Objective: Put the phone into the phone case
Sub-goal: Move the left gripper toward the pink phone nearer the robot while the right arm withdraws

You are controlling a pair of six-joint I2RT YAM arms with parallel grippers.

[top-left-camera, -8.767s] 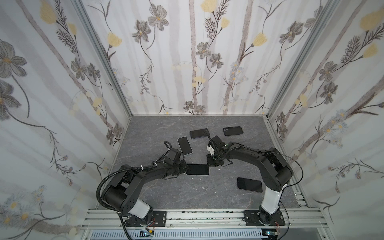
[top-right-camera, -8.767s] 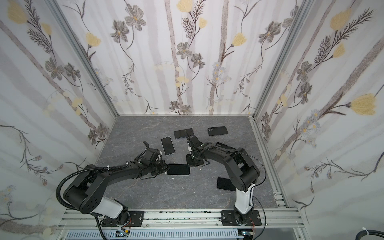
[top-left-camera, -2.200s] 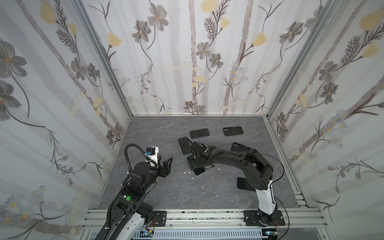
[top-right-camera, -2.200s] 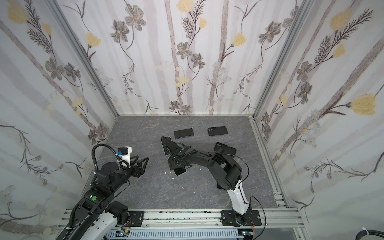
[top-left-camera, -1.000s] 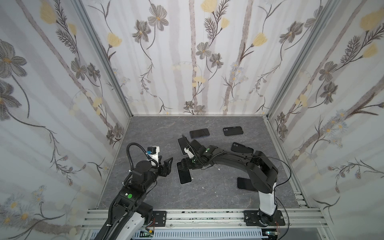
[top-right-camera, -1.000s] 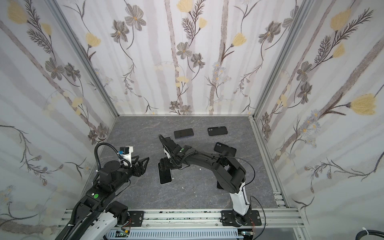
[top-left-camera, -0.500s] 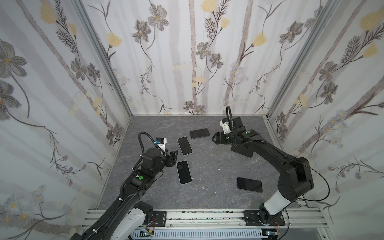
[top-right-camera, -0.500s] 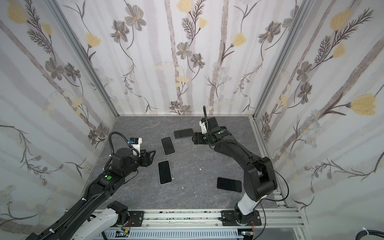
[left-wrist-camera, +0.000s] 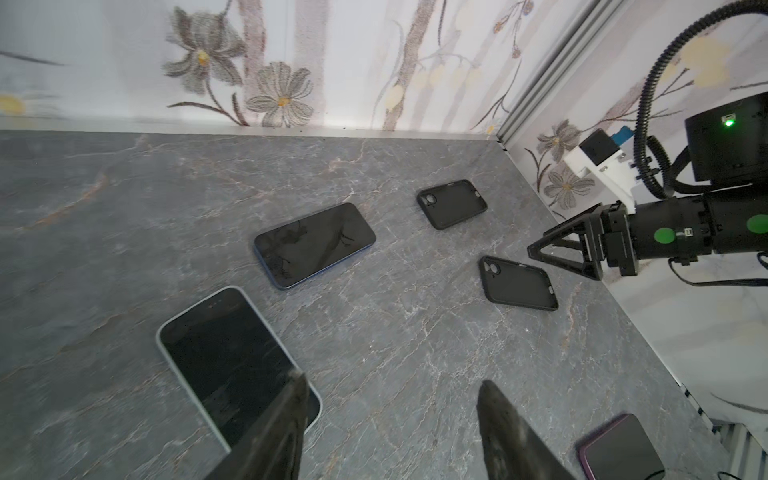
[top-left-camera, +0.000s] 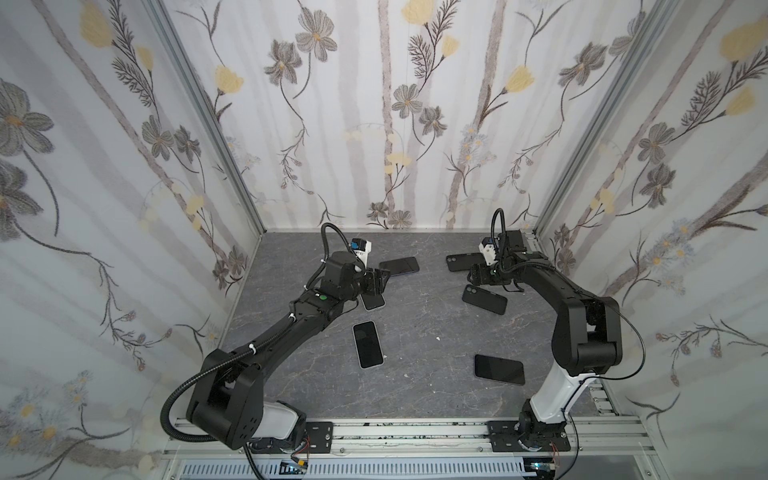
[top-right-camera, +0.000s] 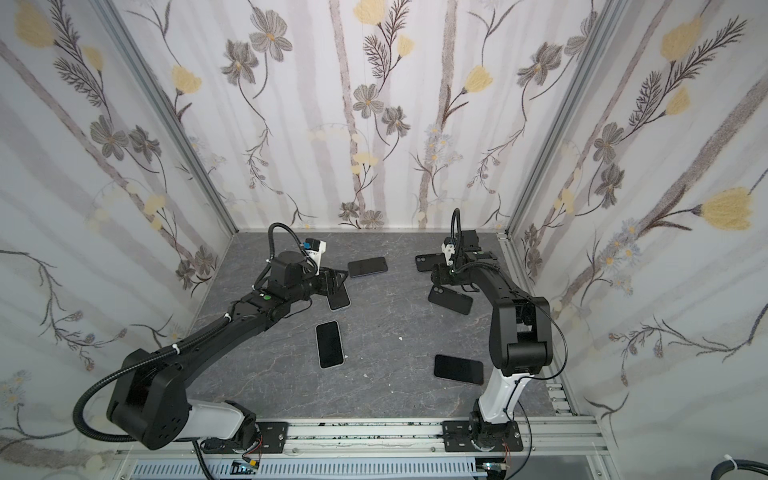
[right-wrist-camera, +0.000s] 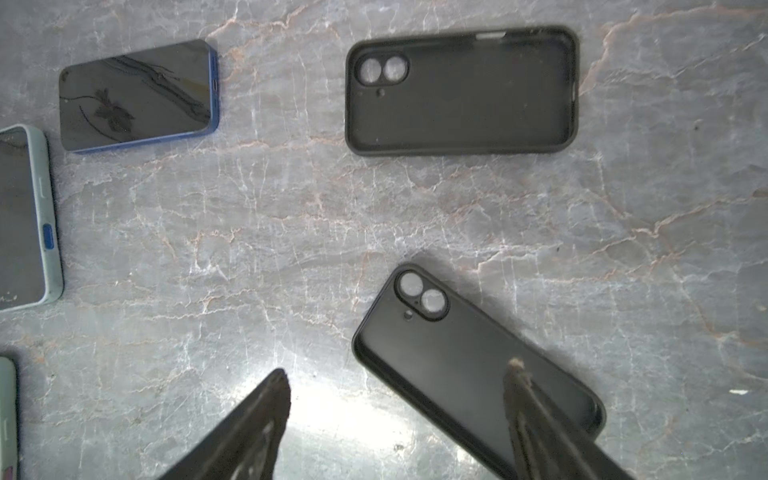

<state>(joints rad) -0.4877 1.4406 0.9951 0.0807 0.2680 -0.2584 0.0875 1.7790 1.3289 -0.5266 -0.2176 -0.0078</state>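
Observation:
Several phones lie face up on the grey table. A pale-rimmed phone point(top-left-camera: 374, 301) point(top-right-camera: 338, 300) point(left-wrist-camera: 232, 361) lies just under my left gripper point(top-left-camera: 376, 282) point(top-right-camera: 332, 282) point(left-wrist-camera: 390, 386), which is open and empty, one finger above the phone's corner. Two empty black phone cases lie at the back right. The nearer case point(top-left-camera: 485, 299) point(top-right-camera: 451, 300) point(right-wrist-camera: 469, 365) sits below my right gripper point(top-left-camera: 478, 278) point(top-right-camera: 440, 280) point(right-wrist-camera: 397, 370), which is open and holds nothing, one finger over the case. The farther case point(top-left-camera: 464, 262) point(top-right-camera: 426, 262) point(right-wrist-camera: 461, 89) lies untouched.
A blue-rimmed phone point(top-left-camera: 399, 266) point(left-wrist-camera: 314, 245) lies at the back centre. A second pale-rimmed phone point(top-left-camera: 367, 344) point(top-right-camera: 330, 344) lies mid-table. A dark purple-edged phone point(top-left-camera: 499, 369) point(left-wrist-camera: 621, 449) lies at the front right. Flowered walls close in three sides.
My left arm has stretched back over the pale-rimmed phone. My right gripper left the mid-table phone, swung to the back right, and now hangs over the nearer case.

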